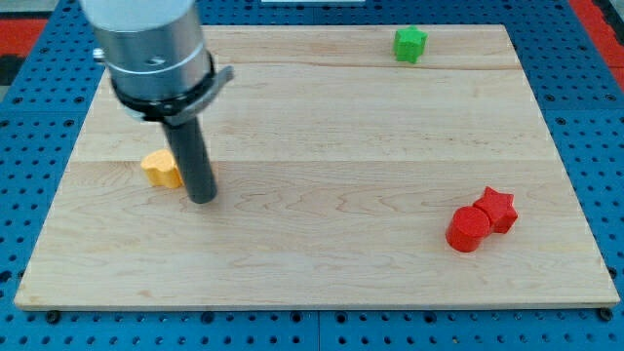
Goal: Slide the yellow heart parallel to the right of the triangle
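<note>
The yellow heart (160, 169) lies on the wooden board (322, 244) at the view's left, partly hidden behind my dark rod. My tip (201, 198) rests on the board just right of and slightly below the heart, close to it or touching it. No triangle shows in this view. A green star (410, 44) sits near the board's top edge, right of centre.
A red cylinder (468, 229) and a red star (496, 209) sit touching each other at the lower right. The arm's grey body (156, 54) fills the upper left and hides part of the board. Blue pegboard (585, 58) surrounds the board.
</note>
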Robot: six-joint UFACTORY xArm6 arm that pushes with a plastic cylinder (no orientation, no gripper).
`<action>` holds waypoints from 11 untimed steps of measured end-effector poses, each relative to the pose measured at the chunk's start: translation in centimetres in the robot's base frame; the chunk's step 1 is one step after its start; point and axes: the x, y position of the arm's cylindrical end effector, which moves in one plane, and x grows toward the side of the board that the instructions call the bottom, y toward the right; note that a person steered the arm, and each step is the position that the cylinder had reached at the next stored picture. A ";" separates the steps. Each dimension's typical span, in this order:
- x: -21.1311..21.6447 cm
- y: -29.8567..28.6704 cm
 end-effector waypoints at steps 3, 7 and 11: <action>-0.2 -5.8; -7.6 -0.1; -13.9 6.8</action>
